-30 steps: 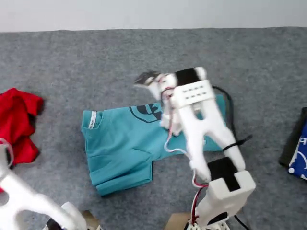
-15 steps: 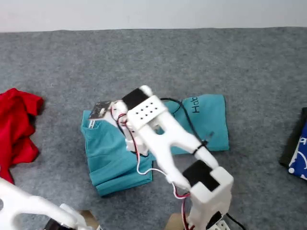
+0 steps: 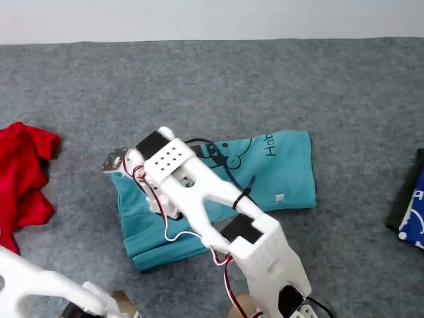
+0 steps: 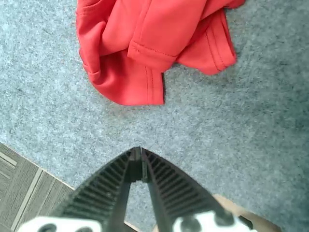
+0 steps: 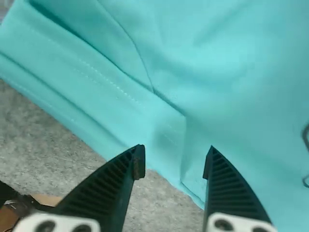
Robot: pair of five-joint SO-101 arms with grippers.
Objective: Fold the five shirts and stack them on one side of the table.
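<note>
Teal shirt (image 5: 217, 72) spread flat beneath my right claw (image 5: 174, 163), hem edge between jaws. Right claw partly open, holding nothing. Left claw (image 4: 141, 157) closed, empty; red shirt (image 4: 145, 43) crumpled just ahead of it. Step, my guess: folding teal shirt. Next: lower, pinch hem edge, carry it across shirt.

Right arm (image 3: 199, 195) is stretched far out from its base, wrist pitched downward. Right gripper (image 5: 174, 162) points down, jaws parted, with a clear gap between its ribbed fingers (image 5: 120, 171) and nothing clamped. Left gripper (image 4: 141, 157) points down, jaws pressed together tip to tip, holding nothing. Left arm (image 3: 33, 281) sits higher behind it
</note>
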